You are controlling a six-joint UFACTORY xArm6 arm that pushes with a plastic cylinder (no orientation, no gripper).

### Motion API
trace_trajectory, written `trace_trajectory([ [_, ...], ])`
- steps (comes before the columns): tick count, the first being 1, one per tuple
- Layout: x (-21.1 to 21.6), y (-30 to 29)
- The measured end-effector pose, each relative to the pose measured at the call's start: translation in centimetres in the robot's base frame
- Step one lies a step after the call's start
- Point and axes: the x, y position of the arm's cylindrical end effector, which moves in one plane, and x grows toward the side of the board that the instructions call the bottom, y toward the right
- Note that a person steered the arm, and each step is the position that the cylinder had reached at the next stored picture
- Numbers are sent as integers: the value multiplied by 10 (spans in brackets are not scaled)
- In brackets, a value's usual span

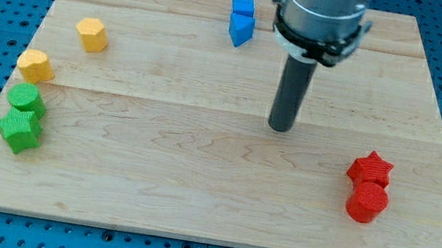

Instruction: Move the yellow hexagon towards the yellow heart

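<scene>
The yellow hexagon lies near the board's upper left. The yellow heart lies below and left of it, close to the left edge, a small gap apart. My tip rests on the board right of centre, far to the right of both yellow blocks and touching no block.
A green round block and a green star sit together just below the yellow heart. Two blue blocks sit at the top centre. A red star and a red round block sit at the lower right. The wooden board lies on a blue pegboard.
</scene>
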Motion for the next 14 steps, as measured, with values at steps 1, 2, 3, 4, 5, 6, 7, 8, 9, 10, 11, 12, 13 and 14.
trace_trajectory([
  [1, -11, -8],
  [2, -11, -8],
  [3, -13, -8],
  [4, -15, -8],
  [5, -17, -8],
  [6, -20, -8],
  [7, -24, -8],
  [8, -27, -9],
  [9, -27, -66],
  [10, -33, -89],
  [11, -36, -106],
  [12, -83, -156],
  [13, -113, -216],
  [14, -112, -277],
])
